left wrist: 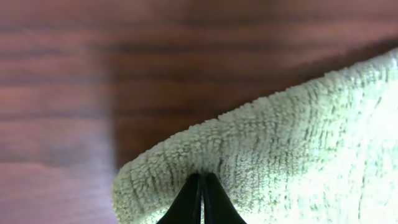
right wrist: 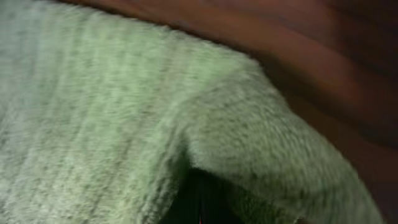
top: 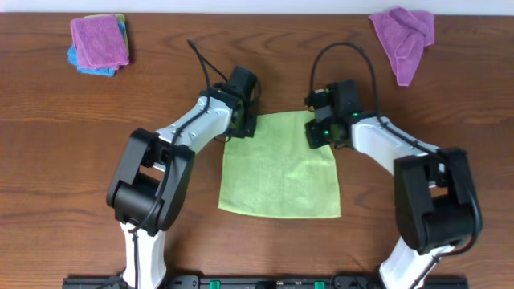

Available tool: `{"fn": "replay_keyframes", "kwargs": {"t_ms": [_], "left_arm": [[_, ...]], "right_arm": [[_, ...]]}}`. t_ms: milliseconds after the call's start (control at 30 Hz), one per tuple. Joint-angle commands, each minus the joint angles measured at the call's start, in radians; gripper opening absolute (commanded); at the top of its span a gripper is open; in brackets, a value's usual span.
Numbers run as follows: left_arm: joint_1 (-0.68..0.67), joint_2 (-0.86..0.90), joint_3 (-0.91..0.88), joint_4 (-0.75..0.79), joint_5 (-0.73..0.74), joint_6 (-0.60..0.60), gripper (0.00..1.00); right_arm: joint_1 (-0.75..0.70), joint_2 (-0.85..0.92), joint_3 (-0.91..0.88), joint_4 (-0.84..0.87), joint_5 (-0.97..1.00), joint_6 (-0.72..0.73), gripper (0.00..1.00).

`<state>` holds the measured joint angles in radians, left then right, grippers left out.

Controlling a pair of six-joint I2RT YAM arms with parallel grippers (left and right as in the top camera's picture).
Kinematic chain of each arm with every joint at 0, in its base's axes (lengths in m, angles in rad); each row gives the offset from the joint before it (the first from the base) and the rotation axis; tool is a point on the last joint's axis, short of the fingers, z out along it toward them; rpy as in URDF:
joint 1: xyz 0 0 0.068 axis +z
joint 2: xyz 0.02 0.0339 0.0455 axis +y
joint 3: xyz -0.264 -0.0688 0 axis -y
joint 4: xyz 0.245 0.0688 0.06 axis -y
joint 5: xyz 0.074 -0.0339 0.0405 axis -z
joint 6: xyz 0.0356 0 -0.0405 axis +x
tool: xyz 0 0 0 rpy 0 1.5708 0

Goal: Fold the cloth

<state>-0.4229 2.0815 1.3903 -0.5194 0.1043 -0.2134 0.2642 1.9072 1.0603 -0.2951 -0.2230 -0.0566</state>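
The lime-green cloth (top: 279, 168) lies flat on the wooden table, roughly square, in the middle of the overhead view. My left gripper (top: 243, 126) is at its far left corner, shut on the cloth's edge; the left wrist view shows the two black fingertips (left wrist: 203, 186) pressed together on the fuzzy cloth (left wrist: 298, 143). My right gripper (top: 320, 130) is at the far right corner, shut on the cloth; in the right wrist view the dark fingers (right wrist: 202, 199) sit under a bunched fold of cloth (right wrist: 124, 124).
A purple cloth (top: 99, 40) lies on a blue cloth (top: 95, 69) at the far left. Another purple cloth (top: 404, 38) lies crumpled at the far right. Both arms' cables loop above the cloth's far edge.
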Motion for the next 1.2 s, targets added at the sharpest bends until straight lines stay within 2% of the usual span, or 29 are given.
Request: {"fn": "replay_keyframes", "kwargs": {"t_ms": [0, 267, 433, 667, 867, 1067, 1167], "left_arm": [[0.106, 0.09, -0.031, -0.002, -0.098, -0.002, 0.06], [0.231, 0.09, -0.031, 0.042, -0.008, 0.061, 0.06], [0.219, 0.09, -0.031, 0.013, 0.059, 0.06, 0.06], [0.184, 0.09, -0.031, -0.062, 0.065, 0.047, 0.06], [0.181, 0.09, -0.031, -0.093, 0.065, 0.04, 0.06], [0.179, 0.09, -0.031, -0.17, 0.066, -0.073, 0.06], [0.167, 0.09, -0.031, -0.196, 0.073, -0.087, 0.06]], "right_arm": [[0.058, 0.029, 0.002, 0.031, -0.013, 0.058, 0.02], [0.091, 0.05, 0.071, 0.07, -0.013, 0.095, 0.01], [0.087, 0.111, 0.172, 0.055, -0.011, 0.101, 0.01], [0.086, 0.211, 0.301, -0.05, 0.006, 0.101, 0.01], [0.086, 0.232, 0.311, -0.095, 0.077, 0.105, 0.01], [0.045, 0.243, 0.311, -0.087, 0.146, 0.096, 0.01], [0.019, 0.253, 0.311, -0.085, 0.146, 0.092, 0.01]]}}
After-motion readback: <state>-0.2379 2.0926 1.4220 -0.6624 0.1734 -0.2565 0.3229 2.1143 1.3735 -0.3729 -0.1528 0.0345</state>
